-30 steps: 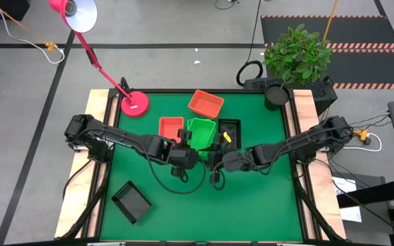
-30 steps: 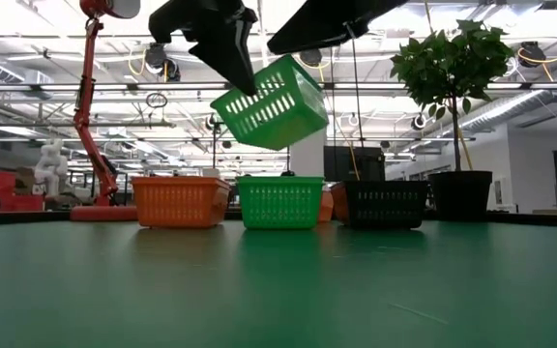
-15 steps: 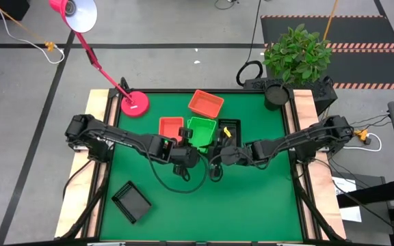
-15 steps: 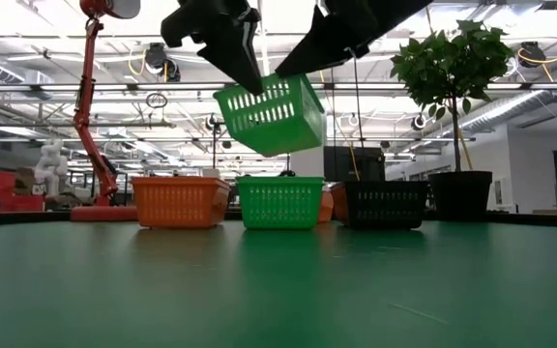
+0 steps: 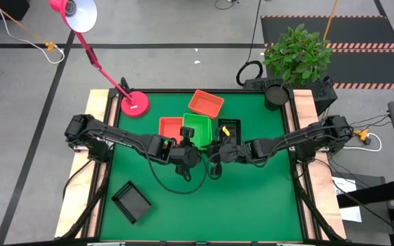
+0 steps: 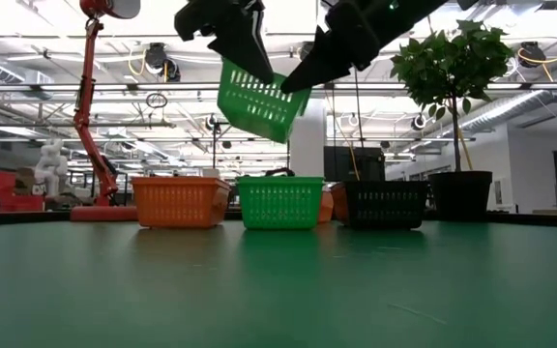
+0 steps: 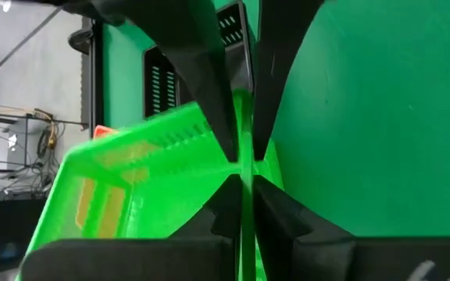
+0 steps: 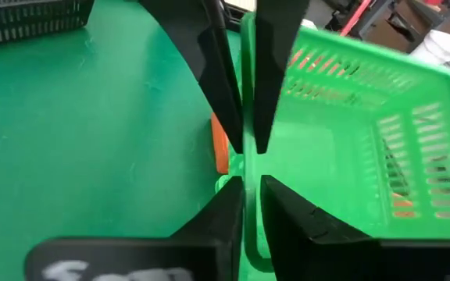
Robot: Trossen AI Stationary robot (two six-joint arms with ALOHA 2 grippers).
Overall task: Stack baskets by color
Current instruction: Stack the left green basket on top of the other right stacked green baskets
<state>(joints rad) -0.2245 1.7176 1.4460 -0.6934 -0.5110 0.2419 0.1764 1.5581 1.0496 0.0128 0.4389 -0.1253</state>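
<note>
A bright green basket (image 6: 254, 99) hangs tilted in the air over the middle of the table, between my two grippers. My left gripper (image 6: 259, 70) is shut on its left side. My right gripper (image 6: 294, 81) is shut on its right side. Straight below, another green basket (image 6: 278, 201) rests on its bottom on the table, between an orange-red basket (image 6: 180, 201) and a black basket (image 6: 385, 203). In the high view the held basket (image 5: 198, 128) covers the lower green one. My left gripper pinches the basket's left side wall at its rim (image 7: 243, 117), one finger inside the basket and one outside. The fingers slant down from the table's left. The basket is clear of the table and tilted. My right gripper pinches the opposite side wall at its rim (image 8: 248, 78), one finger inside and one outside. The fingers slant down from the table's right. The basket hangs clear between the two holds.
A second orange-red basket (image 5: 206, 104) lies toward the far edge. A black basket (image 5: 130, 201) sits near the front left corner. A pink lamp base (image 5: 135, 104) stands at the far left, and a potted plant (image 5: 296, 55) behind the far right corner.
My right gripper has come toward the table's far edge and a little down, and has shut on the green basket's right wall. The basket, hanging before from my left gripper alone, has turned about and its right side has swung in under the right gripper.
</note>
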